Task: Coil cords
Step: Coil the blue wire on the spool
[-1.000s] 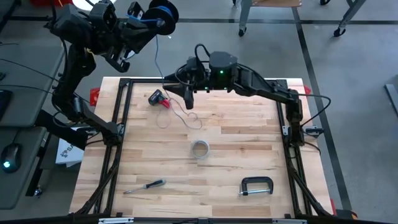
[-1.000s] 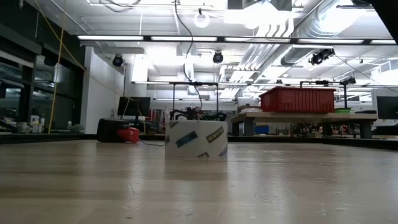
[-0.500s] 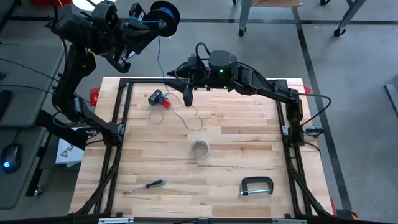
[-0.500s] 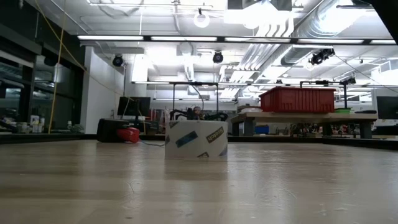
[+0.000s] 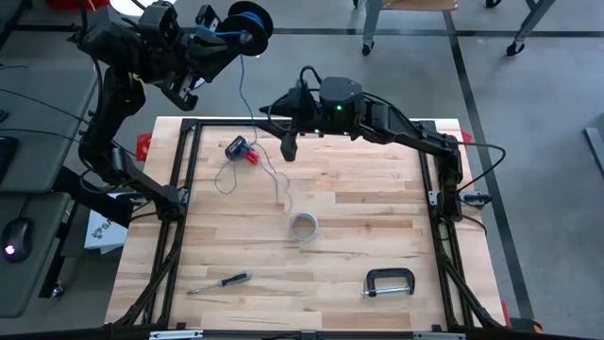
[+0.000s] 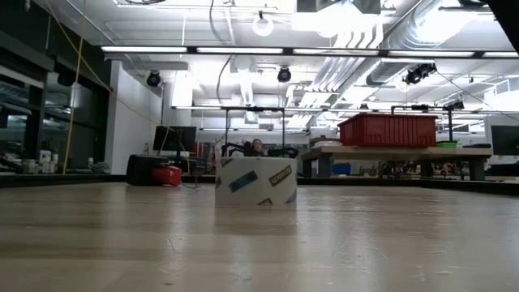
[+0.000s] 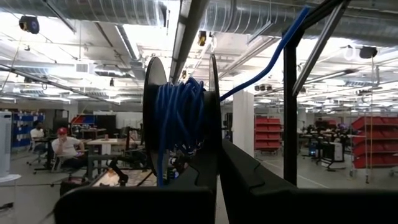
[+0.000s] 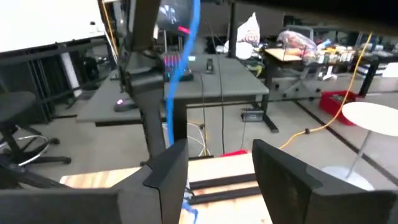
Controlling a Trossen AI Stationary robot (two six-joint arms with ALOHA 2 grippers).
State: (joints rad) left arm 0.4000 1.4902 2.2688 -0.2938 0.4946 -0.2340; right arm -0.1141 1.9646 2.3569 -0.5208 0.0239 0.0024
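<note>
Jaws first: my left gripper [image 5: 215, 21] is raised off the far left corner of the bench [image 5: 377, 236], its jaws pressed fully together, and right at them sits a black spool [image 7: 180, 134] wound with the blue cord [image 7: 179, 121]. The spool stands on edge in my left wrist view, and one blue strand leaves it slanting up and away.

My right gripper [image 5: 288, 146] hangs over the far part of the bench, left of centre, pointing nearly level to the left, jaws spread with a clear gap between them. In my right wrist view the blue cord runs as a nearly upright line down toward the left finger [image 8: 165, 171]; I cannot tell whether it touches it.

From above, the cord drops from the spool toward the bench, its long axis running far to near, then trails in loose loops on the wood between a small black and red tool [image 5: 242, 150] and a roll of tape [image 5: 303, 226]. A screwdriver [image 5: 220, 282] and a C-clamp [image 5: 390, 281] lie along the near edge, well apart from the cord.
</note>
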